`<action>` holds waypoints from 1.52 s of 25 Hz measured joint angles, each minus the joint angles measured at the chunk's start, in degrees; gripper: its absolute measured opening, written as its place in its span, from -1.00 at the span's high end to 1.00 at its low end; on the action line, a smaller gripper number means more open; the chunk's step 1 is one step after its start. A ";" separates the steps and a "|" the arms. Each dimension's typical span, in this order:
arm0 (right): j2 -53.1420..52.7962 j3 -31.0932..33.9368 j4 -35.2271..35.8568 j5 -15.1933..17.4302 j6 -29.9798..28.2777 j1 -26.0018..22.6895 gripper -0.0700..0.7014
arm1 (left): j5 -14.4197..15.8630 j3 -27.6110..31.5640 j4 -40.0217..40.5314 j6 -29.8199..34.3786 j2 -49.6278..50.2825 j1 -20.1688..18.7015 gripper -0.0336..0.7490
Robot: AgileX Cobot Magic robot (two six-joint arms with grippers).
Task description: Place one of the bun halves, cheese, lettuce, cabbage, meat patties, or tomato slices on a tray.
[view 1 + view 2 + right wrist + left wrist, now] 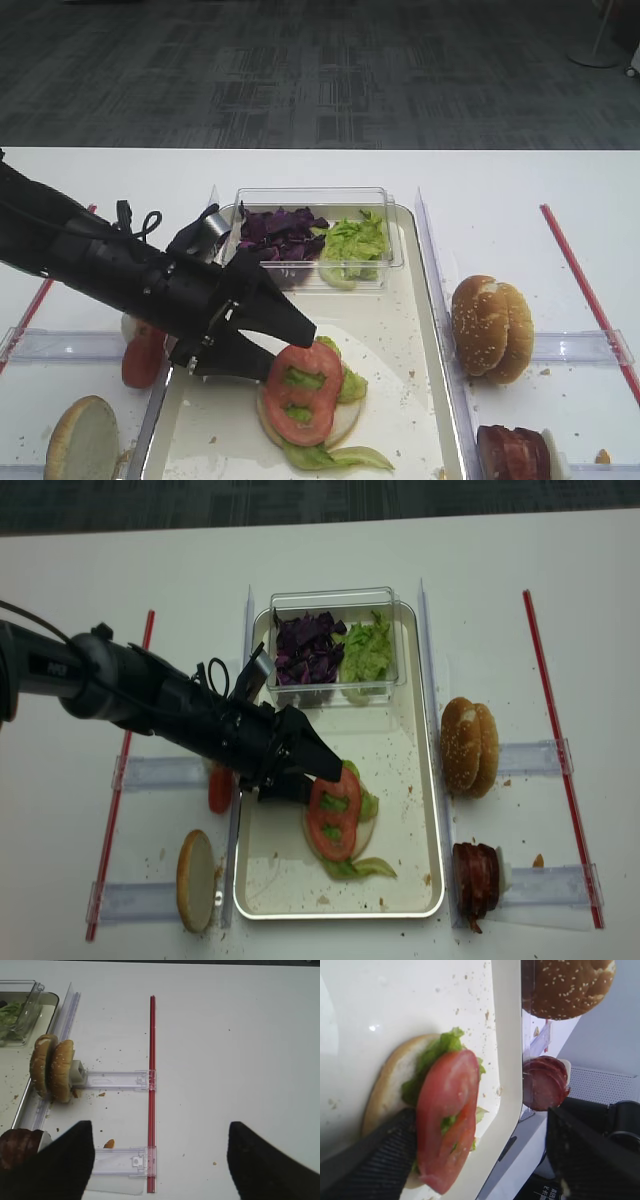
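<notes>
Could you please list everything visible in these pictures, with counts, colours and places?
Shallow rectangular metal tray: one, cream floor, centre.
Pale bun half: one, on the tray, under green lettuce and a red tomato slice.
Clear plastic box: one, tray's far end, holding purple cabbage and more lettuce.
Sesame bun halves: two, upright, right of tray.
Maroon-brown slices: stacked, lower right.
Tomato slices: red, left of tray.
Bun half: one, lower left.
Red strips: two, either side.
Left end effector: black, open, at the tomato.
Right end effector: black, open over the table.
</notes>
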 joint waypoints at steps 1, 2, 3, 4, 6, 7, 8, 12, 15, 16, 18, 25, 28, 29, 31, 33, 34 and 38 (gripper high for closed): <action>0.00 0.00 0.00 0.00 0.00 0.00 -0.66 | 0.00 -0.10 0.00 0.00 0.00 0.00 -0.35; 0.00 0.00 0.00 0.00 0.00 0.00 -0.66 | 0.00 -0.40 0.42 0.00 -0.11 0.00 -0.35; 0.00 0.00 0.00 0.00 0.00 0.00 -0.66 | 0.00 -0.89 0.63 0.00 -0.11 0.00 -0.35; 0.00 0.00 0.00 0.00 0.00 0.00 -0.66 | 0.00 -1.52 0.80 -0.31 -0.21 0.00 -0.35; 0.00 0.00 0.00 0.00 0.00 0.00 -0.66 | 0.00 -2.93 2.40 -1.13 -0.33 0.00 -0.35; 0.00 0.00 0.00 0.00 0.00 0.00 -0.66 | 0.00 -3.82 3.30 -2.05 -0.33 0.00 -0.35; 0.00 0.00 0.00 0.00 0.00 0.00 -0.66 | 0.00 -4.78 4.67 -3.04 -0.33 0.00 -0.35; 0.00 0.00 0.00 0.00 0.00 0.00 -0.66 | 0.10 -9.00 10.67 -7.49 -0.33 0.00 -0.35; 0.00 0.00 0.00 0.00 0.00 0.00 -0.66 | 0.31 -12.66 14.11 -11.56 -0.33 0.00 -0.35; 0.00 0.00 0.00 0.00 0.00 0.00 -0.66 | 0.36 -13.78 15.20 -12.55 -0.44 0.00 -0.35; 0.00 0.00 0.00 0.00 0.00 0.00 -0.66 | 0.46 -16.57 17.56 -14.93 -0.96 0.00 -0.35; 0.00 0.00 0.00 0.00 0.00 0.00 -0.66 | 1.53 -26.54 30.28 -24.85 -5.02 0.00 -0.35; 0.00 0.00 0.00 0.00 0.00 0.00 -0.66 | 2.11 -30.50 36.76 -29.11 -6.19 0.00 -0.35; 0.00 0.00 0.00 0.00 0.00 0.00 -0.66 | 2.25 -31.78 38.50 -30.51 -6.48 0.00 -0.35; 0.00 0.00 0.00 0.00 0.00 0.00 -0.66 | 2.62 -33.78 42.60 -32.66 -6.73 0.00 -0.35; 0.00 0.00 0.00 0.00 0.00 0.00 -0.66 | 2.86 -35.33 46.10 -34.88 -6.73 0.00 -0.35; 0.00 0.00 0.00 0.00 0.00 0.00 -0.66 | 2.91 -35.98 47.87 -35.67 -6.73 0.00 -0.35; 0.00 0.00 0.00 0.00 0.00 0.00 -0.66 | 3.29 -37.63 54.99 -39.64 -6.73 0.00 -0.35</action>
